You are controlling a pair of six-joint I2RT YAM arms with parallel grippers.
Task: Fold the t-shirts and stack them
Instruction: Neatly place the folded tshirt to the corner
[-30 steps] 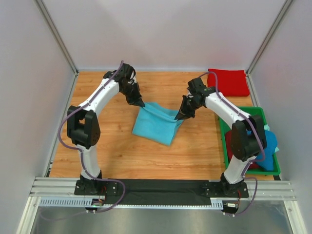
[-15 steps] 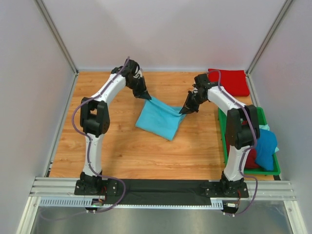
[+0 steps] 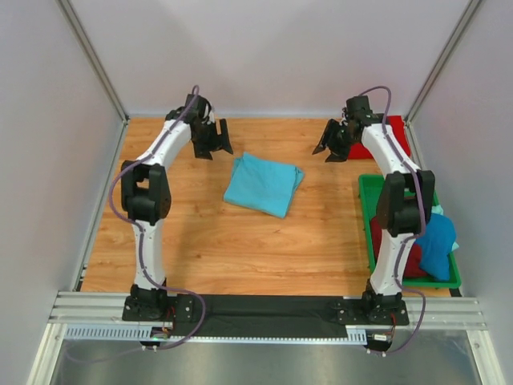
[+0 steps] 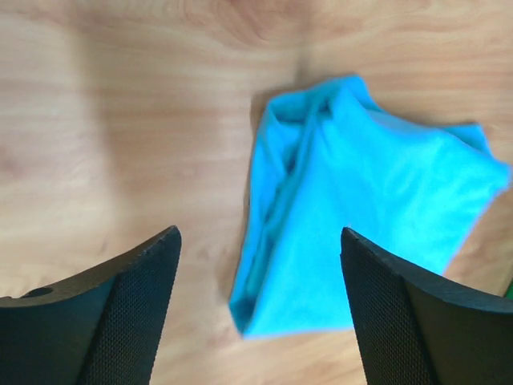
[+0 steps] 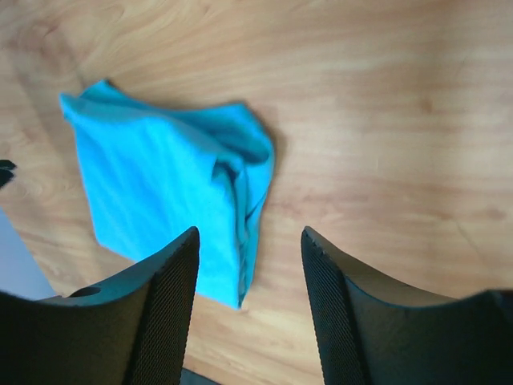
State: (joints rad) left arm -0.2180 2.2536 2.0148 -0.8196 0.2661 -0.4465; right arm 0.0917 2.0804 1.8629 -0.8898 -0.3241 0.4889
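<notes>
Left fingers point(image 4: 132, 313): spread wide and empty. They are black with finely meshed pads and hang above the worktop point(image 3: 240, 249), off the far-left side of the turquoise t-shirt point(image 3: 263, 184).
Right fingers point(image 5: 152, 313): also parted, gripping nothing. They have the same dark meshed pads and hang off the shirt's far-right side, near the back of the cell.
Turquoise t-shirt: lies on the worktop between the two pairs of fingers, apart from both. It is folded into a compact, roughly four-sided packet. Layered edges show along one side and one corner is a little rumpled. The cloth is soft, matte and plain.
Red t-shirt point(image 3: 398, 140): bright red, folded flat in the far right corner, partly behind the right arm.
Green tray point(image 3: 417, 283): rigid plastic at the right edge. It holds a loose heap of deeper blue cloth point(image 3: 437, 245) and dark red cloth point(image 3: 413, 263), both crumpled.
Worktop: smooth, pale wood grain.
Done, by the look of it: two shirts are folded, the red and the turquoise.
Left to do, likely: the turquoise packet is not yet on the red one, and the cloths in the tray need folding and stacking.
</notes>
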